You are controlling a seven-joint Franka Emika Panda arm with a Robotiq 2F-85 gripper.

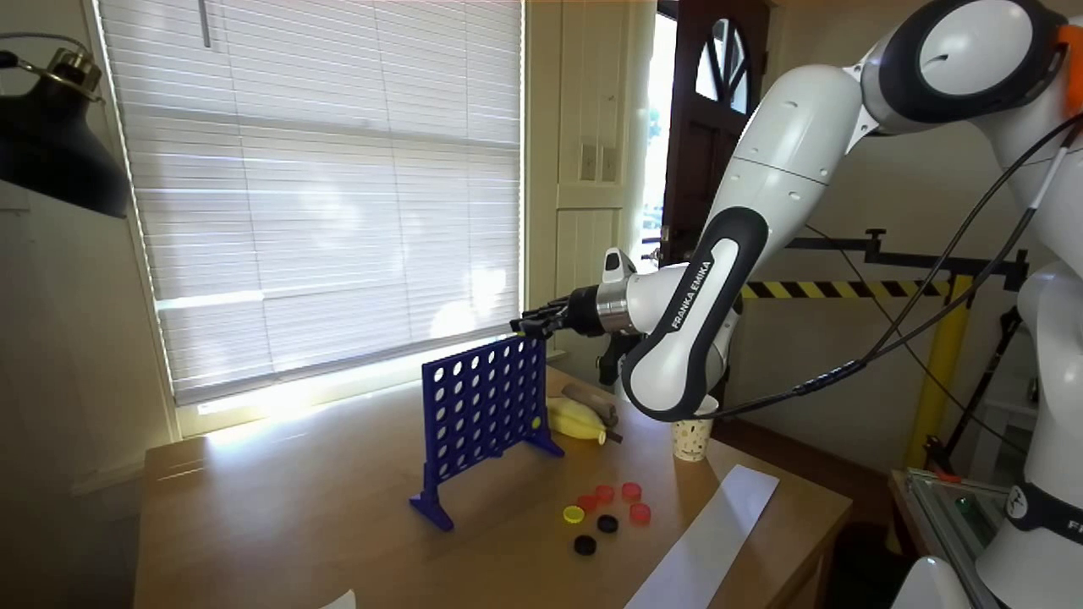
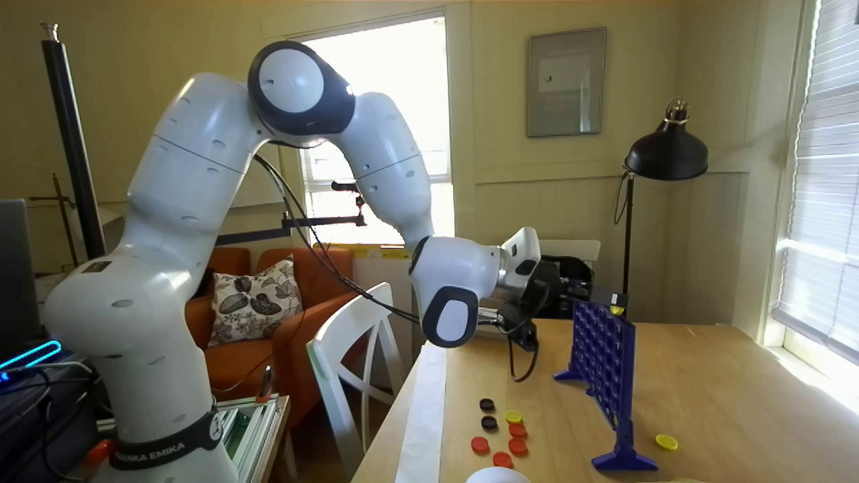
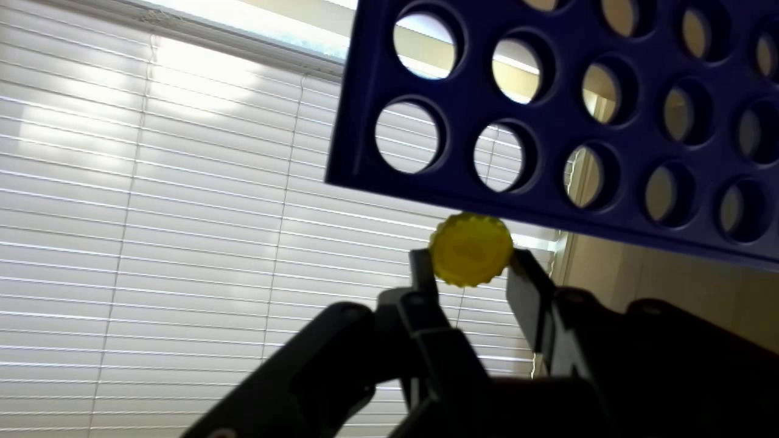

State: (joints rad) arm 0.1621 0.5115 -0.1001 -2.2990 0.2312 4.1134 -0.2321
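Pinching with the claw [image 3: 471,261] a yellow disc [image 3: 470,249] by opposite edges, holding it just over the top edge of an upright blue rack [image 3: 550,124], near one end; cannot tell touching from apart. Down on the wooden table [image 1: 296,507], can see red discs [image 1: 640,513], black discs [image 1: 585,545] and another yellow disc [image 1: 574,514] lying between rack and a strip of white paper [image 1: 706,541], near a patterned cup [image 1: 691,442].
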